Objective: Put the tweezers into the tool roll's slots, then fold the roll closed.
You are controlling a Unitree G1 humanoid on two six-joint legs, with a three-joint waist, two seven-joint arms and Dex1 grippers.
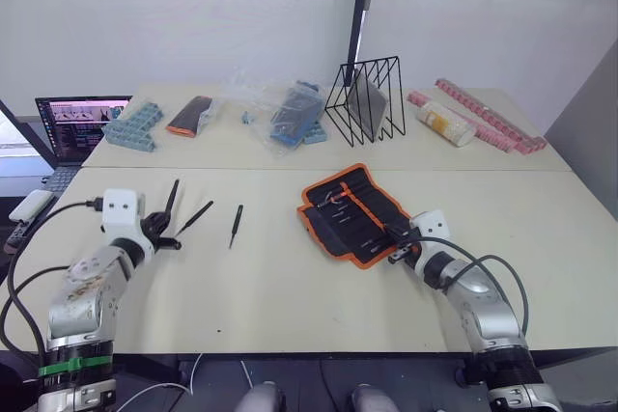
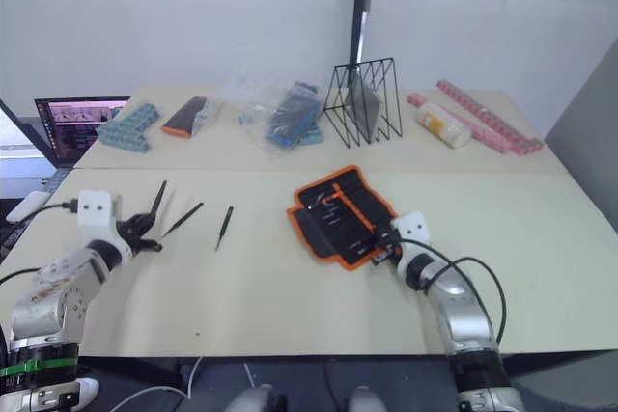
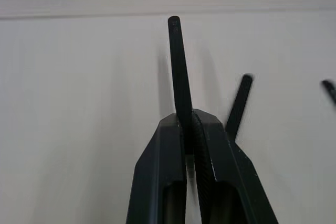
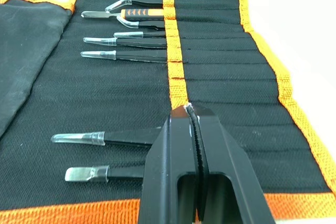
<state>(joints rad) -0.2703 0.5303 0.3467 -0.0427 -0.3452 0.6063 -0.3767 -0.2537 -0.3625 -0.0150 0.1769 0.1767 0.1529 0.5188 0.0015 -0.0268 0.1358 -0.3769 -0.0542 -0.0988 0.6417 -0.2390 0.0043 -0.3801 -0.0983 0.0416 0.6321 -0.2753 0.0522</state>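
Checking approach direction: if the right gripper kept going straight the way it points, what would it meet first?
Likely the orange middle stripe of the black fabric tool roll, directly ahead of the right gripper; whether it touches already is unclear.

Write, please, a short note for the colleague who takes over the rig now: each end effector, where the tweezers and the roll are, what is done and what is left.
Left end effector: shut on one tweezers, held near the table's left side.
Right end effector: shut on the orange middle stripe of the tool roll, which lies open.
Done: several tweezers already sit in the slots, beside an orange-handled tool.
Left: slot the held pair, then the two loose tweezers on the table; then fold the roll closed.
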